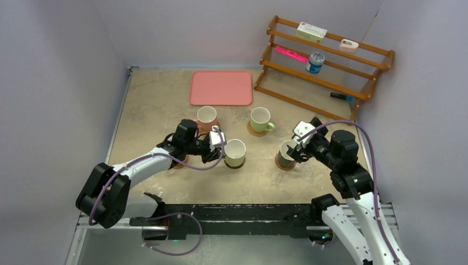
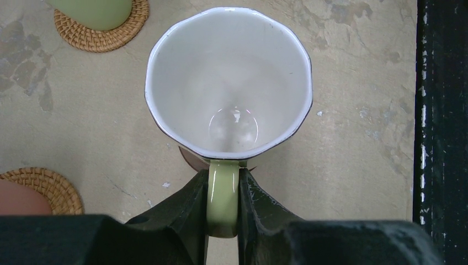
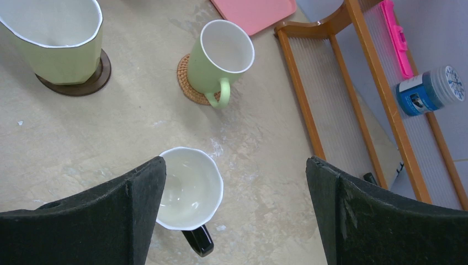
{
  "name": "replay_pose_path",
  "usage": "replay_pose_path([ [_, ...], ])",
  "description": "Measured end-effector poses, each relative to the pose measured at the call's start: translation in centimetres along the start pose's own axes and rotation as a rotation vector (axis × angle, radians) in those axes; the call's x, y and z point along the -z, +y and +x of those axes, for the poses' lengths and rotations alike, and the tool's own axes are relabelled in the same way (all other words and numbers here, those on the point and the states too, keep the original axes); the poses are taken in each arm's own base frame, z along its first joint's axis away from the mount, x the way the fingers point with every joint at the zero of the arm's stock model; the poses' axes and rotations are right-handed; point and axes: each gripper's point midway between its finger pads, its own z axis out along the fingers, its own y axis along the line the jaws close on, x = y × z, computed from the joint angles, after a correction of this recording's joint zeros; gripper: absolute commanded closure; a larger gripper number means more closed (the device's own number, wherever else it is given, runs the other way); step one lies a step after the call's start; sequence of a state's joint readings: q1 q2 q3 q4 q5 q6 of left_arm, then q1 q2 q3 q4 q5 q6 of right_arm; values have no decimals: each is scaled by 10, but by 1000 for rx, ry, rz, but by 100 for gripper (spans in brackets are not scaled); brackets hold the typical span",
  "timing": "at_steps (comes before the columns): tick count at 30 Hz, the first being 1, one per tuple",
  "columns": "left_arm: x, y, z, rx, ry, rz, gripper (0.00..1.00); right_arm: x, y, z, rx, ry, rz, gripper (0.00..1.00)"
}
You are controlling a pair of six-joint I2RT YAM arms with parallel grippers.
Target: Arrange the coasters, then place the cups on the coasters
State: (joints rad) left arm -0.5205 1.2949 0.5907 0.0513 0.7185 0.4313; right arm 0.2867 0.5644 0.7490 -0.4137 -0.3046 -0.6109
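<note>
**Near centre of the desk, pale yellow cup sits on the dark coaster**

Its handle is pinched between the closed fingers of the left end effector, a grip that suits steering the cup squarely onto its disc; letting go looks like the next step. To the right, the black cup rests on a tan coaster beneath the right end effector, spread wide and holding nothing. Farther back, the light green cup and a pink cup stand on woven coasters. Every cup interior in view is empty.
</note>
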Motion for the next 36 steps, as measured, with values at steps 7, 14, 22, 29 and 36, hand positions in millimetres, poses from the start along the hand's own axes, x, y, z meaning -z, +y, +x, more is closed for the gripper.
replay_pose_path([
  [7, 2, -3, 2, -16, 9, 13, 49, 0, 0, 0, 2, 0, 0, 2],
  [14, 9, -6, -4, -57, 2, 9, 18, 1, 0, 0, 3, -1, 1, 2],
  [22, 29, -7, -22, -108, -7, -41, 0, 1, 1, 1, 1, 2, -2, 2],
  [29, 57, 2, -55, -177, -44, -161, 0, 3, 2, 1, -3, 3, -2, 2],
  [36, 93, 14, -84, -210, -80, -335, 0, 13, -5, -5, -45, -21, 63, 2],
])
